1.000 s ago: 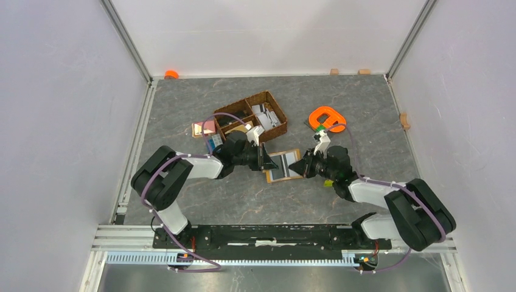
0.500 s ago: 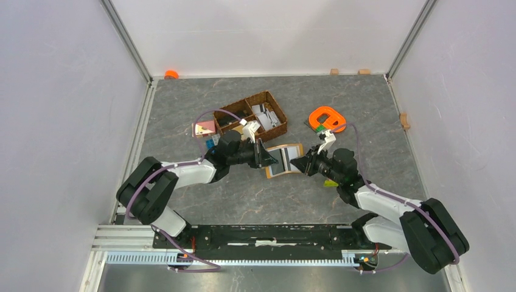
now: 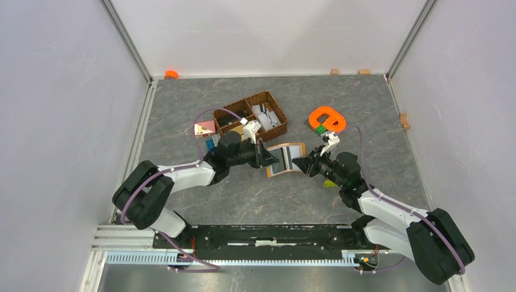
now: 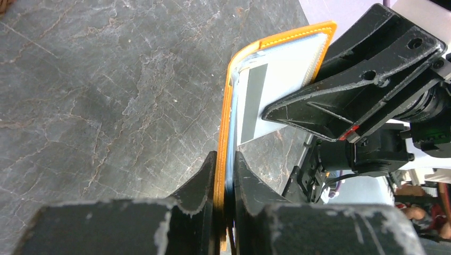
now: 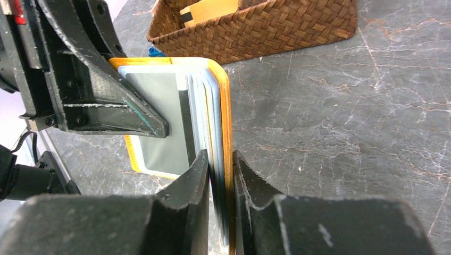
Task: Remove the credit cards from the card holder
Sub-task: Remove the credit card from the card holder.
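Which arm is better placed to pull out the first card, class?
Right, probably. The right gripper pinches the card holder where stacked card edges show; the left gripper clamps the opposite side, steadying it.

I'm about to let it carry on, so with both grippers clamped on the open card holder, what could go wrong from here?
The left gripper and right gripper each pinch an opposite edge of the card holder; pulling apart could slip one grip. The right fingers also seem to clamp the card stack, so cards may stay pinned.
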